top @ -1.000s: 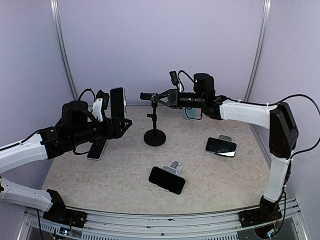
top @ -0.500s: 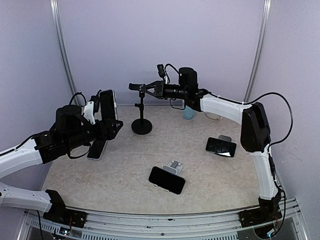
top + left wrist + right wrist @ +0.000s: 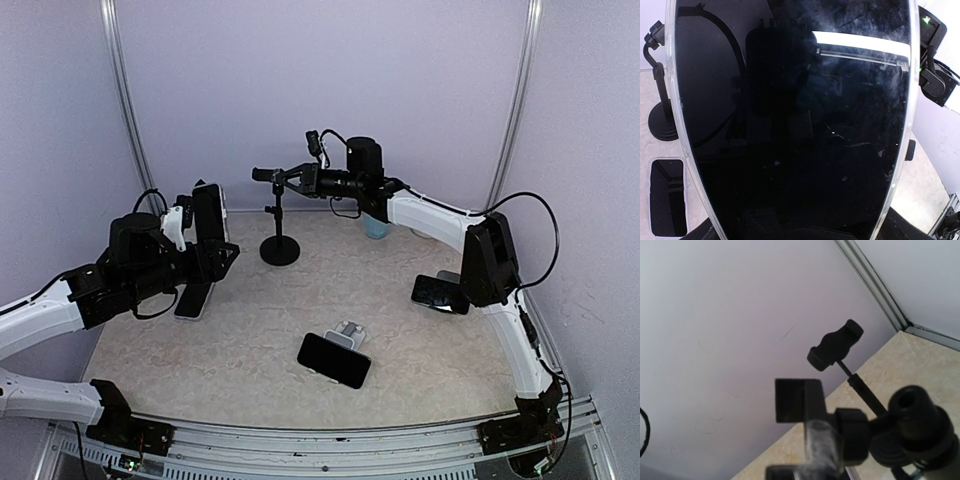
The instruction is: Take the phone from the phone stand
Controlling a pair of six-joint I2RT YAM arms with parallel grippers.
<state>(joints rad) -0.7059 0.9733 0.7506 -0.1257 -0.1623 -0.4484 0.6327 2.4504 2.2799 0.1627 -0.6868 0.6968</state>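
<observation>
Top external shows the table (image 3: 230, 340) with the phone stand (image 3: 279, 235) toward its back. Left of the phone stand and apart from it, the left gripper (image 3: 207, 252) clamps the phone (image 3: 209, 210) by its lower part, holding it upright. The right gripper (image 3: 297, 178) is pinched on the phone stand's head from the right. A blue cup (image 3: 377, 228) sits right of the phone stand.

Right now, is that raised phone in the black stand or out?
Out: the phone stands upright in the left gripper, apart from the phone stand, whose clamp holds nothing.
</observation>
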